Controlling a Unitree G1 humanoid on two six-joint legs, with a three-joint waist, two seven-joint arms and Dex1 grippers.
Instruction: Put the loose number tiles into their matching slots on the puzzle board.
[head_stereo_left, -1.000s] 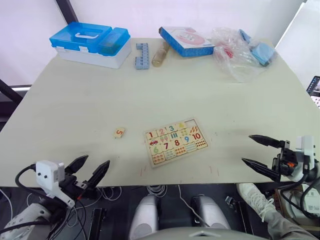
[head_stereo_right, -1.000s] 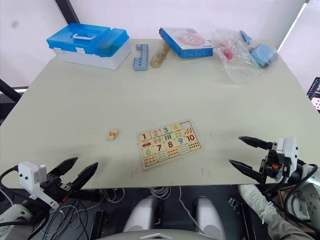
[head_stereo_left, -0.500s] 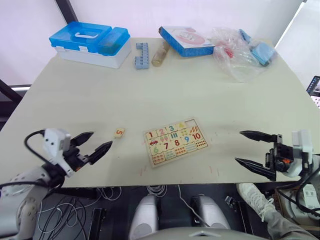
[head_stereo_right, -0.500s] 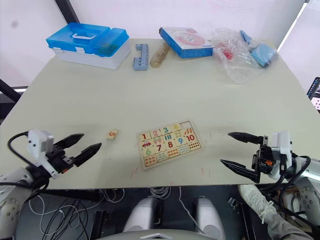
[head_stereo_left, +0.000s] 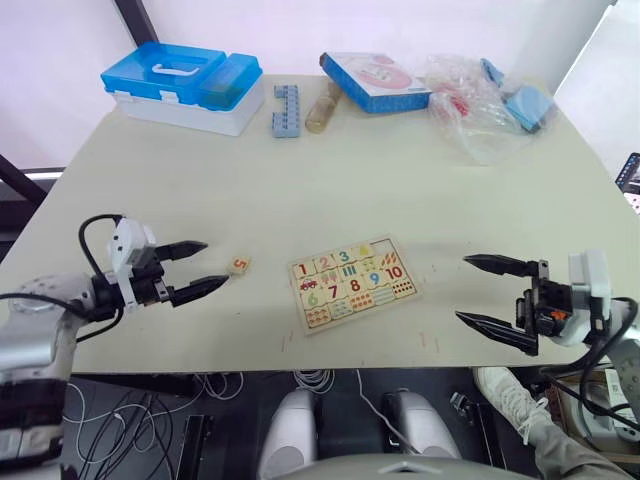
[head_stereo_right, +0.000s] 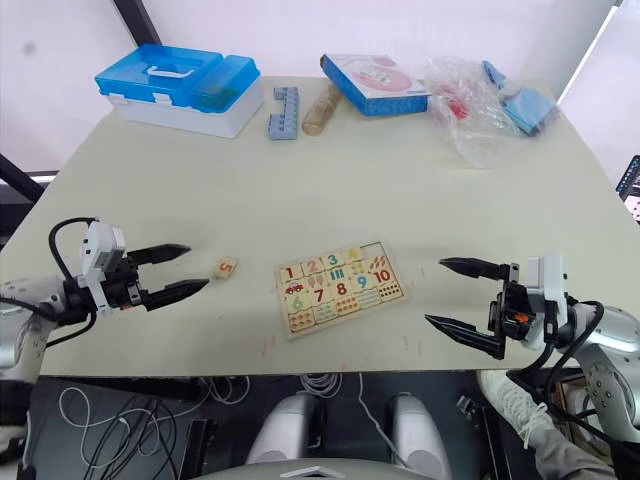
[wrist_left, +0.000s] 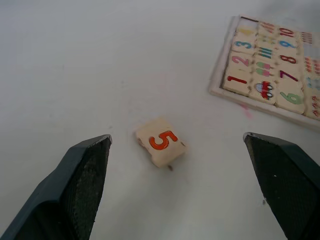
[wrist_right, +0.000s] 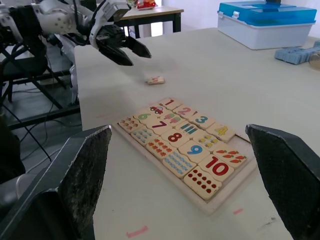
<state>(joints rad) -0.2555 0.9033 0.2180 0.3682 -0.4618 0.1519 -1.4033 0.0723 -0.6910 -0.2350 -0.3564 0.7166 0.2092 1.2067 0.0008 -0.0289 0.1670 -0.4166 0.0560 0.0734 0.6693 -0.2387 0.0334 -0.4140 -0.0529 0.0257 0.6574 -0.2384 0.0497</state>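
The left gripper (head_stereo_left: 200, 265), jaws apart, hovers beside the 5 tile (wrist_left: 160, 141) (lying loose on the bench (head_stereo_left: 330, 180)); the right gripper (head_stereo_left: 478, 292), also apart, flanks the board (head_stereo_left: 350, 283).

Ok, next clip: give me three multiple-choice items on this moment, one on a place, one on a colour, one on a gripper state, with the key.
1. Where does the loose tile lie?
A. On the table between the left gripper and the puzzle board
B. Inside the board
C. On the blue box

2. What colour is the digit on that tile?
A. Green
B. Red
C. Yellow

3. How is the right gripper?
A. Shut on a tile
B. Shut, holding nothing
C. Open, holding nothing

Key: 1 A, the tile lies on bare table left of the board, just off the left gripper's tips. 2 B, the left wrist view shows a red 5. 3 C, its fingers stand spread apart with nothing between them.
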